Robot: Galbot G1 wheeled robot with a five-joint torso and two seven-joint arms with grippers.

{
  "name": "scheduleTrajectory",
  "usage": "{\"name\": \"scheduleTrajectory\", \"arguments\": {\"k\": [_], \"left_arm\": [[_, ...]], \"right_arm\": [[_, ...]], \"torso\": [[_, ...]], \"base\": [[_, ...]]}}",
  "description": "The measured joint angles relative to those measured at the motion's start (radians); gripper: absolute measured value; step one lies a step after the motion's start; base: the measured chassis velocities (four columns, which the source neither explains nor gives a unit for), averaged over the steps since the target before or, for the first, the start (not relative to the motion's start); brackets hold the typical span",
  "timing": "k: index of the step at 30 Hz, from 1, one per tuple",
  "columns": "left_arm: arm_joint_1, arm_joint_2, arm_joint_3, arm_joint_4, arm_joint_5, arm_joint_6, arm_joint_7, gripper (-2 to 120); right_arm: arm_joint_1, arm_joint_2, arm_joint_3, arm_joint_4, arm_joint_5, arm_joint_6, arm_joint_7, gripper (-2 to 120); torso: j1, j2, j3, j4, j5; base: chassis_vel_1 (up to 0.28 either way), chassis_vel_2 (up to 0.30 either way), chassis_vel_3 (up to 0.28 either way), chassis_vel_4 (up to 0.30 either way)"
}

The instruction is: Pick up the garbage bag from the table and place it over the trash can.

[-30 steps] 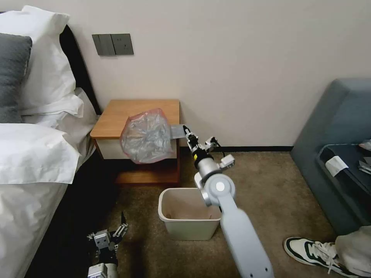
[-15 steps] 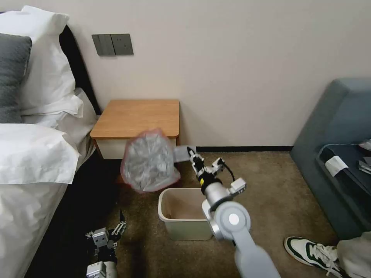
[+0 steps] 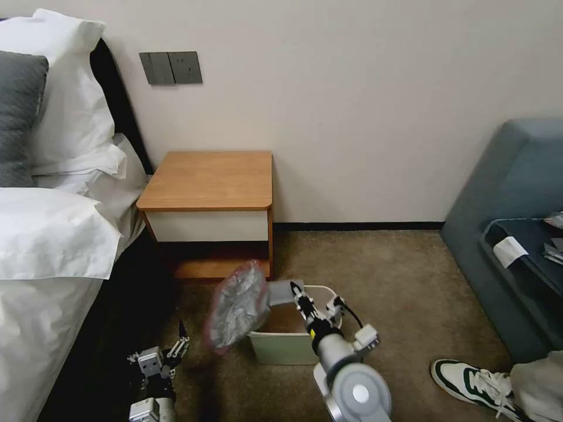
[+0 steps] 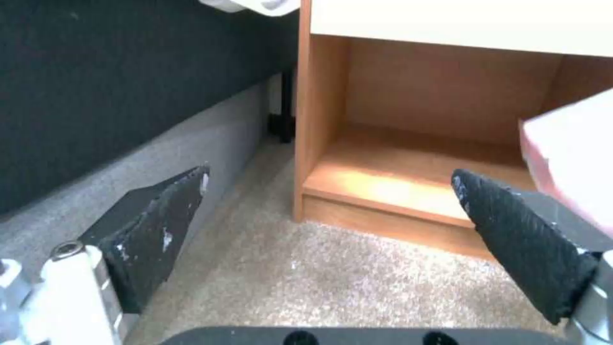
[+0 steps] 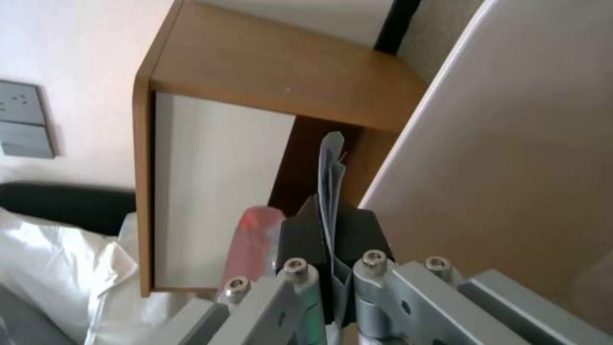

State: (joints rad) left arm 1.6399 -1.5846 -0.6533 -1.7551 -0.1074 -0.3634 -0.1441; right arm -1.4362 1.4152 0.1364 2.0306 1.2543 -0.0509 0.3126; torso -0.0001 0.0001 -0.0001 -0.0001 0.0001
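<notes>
The garbage bag (image 3: 237, 305), crinkled grey plastic with a pinkish-red edge, hangs in the air over the left front corner of the trash can (image 3: 275, 349). My right gripper (image 3: 295, 290) is shut on a grey fold at the bag's right side, just above the can's opening. In the right wrist view the grey fold (image 5: 332, 167) sticks out between the shut fingers (image 5: 300, 230), beside the can's cream wall (image 5: 511, 167). The table (image 3: 208, 179) stands behind with a bare top. My left gripper (image 3: 179, 346) waits open, low by the bed.
A bed with white pillows (image 3: 53, 234) fills the left side. At the right stands a blue sofa (image 3: 504, 187) with papers on its dark seat. A person's shoe (image 3: 475, 381) rests on the carpet near my right arm.
My right arm has come down and back toward me, carrying the bag from in front of the table's drawer to the can's rim. The left gripper has barely moved.
</notes>
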Motion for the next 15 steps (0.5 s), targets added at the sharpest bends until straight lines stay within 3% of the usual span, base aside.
{"name": "scheduleTrajectory", "arguments": {"k": [8, 15], "left_arm": [[-0.006, -0.003, 0.01, 0.004, 0.004, 0.001, 0.0, 100], [0.0, 0.006, 0.007, -0.019, 0.001, 0.002, 0.0, 100]], "right_arm": [[0.003, 0.01, -0.004, 0.003, -0.03, -0.011, 0.027, -1], [-0.007, 0.003, 0.019, -0.008, -0.076, -0.02, 0.093, 18]], "torso": [[0.0, 0.0, 0.0, 0.0001, 0.0], [0.0, 0.0, 0.0, 0.0001, 0.0]], "base": [[0.0, 0.0, 0.0, 0.0], [0.0, 0.0, 0.0, 0.0]]}}
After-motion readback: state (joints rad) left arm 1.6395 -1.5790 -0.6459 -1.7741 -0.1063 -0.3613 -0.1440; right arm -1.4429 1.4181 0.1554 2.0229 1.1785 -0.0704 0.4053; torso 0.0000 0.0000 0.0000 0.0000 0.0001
